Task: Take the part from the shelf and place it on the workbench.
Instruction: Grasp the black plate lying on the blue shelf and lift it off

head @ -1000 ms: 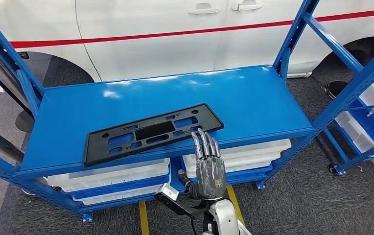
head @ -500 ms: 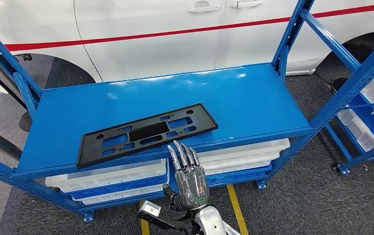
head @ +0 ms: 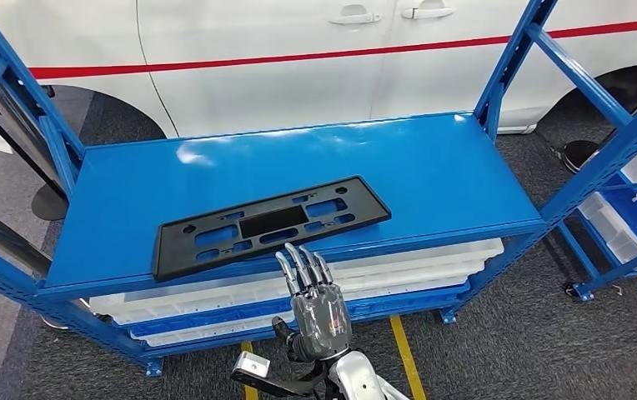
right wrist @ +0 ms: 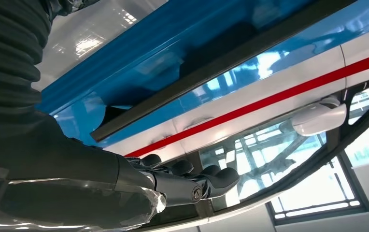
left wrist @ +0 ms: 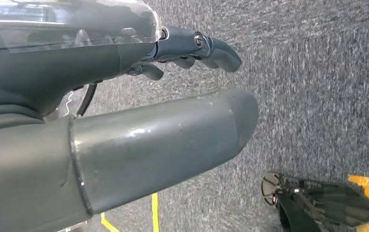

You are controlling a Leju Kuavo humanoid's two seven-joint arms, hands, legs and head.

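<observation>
The part, a flat black plate frame [head: 269,225] with several cut-outs, lies near the front edge of the blue shelf [head: 432,167]. My right hand [head: 317,304] is raised just in front of that edge, fingers [head: 298,260] straight and apart, tips close below the part's front rim without holding it. The right wrist view shows this hand [right wrist: 124,183] empty beside the shelf's blue edge [right wrist: 124,63]. My left hand [left wrist: 124,121] hangs over grey carpet with nothing in it, thumb out and fingers loosely bent.
A white car [head: 298,50] with a red stripe stands close behind the shelf. White bins [head: 398,267] sit on the lower level. Blue uprights [head: 507,58] frame both shelf ends. A second rack with bins [head: 624,217] is at the right. Yellow floor tape [head: 403,350] runs below.
The camera has shifted. My right hand has moved left from beside the part's right front corner to in front of the shelf edge, nearer the part's middle. The part has not moved on the shelf.
</observation>
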